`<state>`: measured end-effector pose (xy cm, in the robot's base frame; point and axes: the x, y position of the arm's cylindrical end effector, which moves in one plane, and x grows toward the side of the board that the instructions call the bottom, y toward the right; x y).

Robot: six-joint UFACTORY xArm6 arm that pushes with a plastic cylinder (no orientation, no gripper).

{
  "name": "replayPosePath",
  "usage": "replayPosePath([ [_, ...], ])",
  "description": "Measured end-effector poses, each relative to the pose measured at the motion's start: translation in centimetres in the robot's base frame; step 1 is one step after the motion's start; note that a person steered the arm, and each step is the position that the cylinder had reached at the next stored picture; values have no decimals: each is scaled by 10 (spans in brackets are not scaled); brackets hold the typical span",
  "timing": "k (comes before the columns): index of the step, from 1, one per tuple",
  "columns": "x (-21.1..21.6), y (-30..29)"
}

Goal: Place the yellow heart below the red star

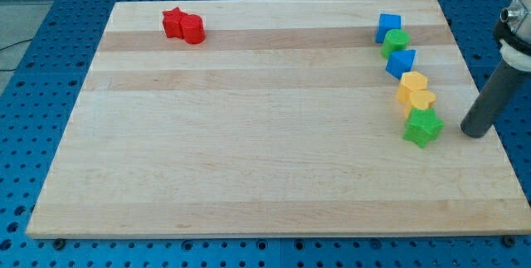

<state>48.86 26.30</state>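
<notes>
Although the goal places the yellow heart (421, 100) below the red star (172, 22), the two are well apart: the star sits near the top left corner of the wooden board (249, 152), touching a second red block (193, 29) on its right, while the heart lies close to the right edge. By our judgement the task is essentially unstarted.

The heart belongs to a column running down the right side. From the top: a blue block (387, 26), a green round block (397, 42), a second blue block (401, 62), a yellow block (412, 82), the heart, and a green star (423, 127). The heart touches the yellow block above and the green star below.

We carry no jaws; the tool is a bare rod holding nothing. My tip (474, 133) rests at the right edge, just right of the green star and lower right of the heart, apart from both.

Remaining: separate the heart from its neighbours, push it across the board leftwards, and stop it beneath the star.
</notes>
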Motion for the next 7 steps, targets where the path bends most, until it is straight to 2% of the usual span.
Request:
replayPosePath([
  [2, -7, -12],
  [4, -46, -129],
  [6, -54, -86],
  [7, -79, -109],
])
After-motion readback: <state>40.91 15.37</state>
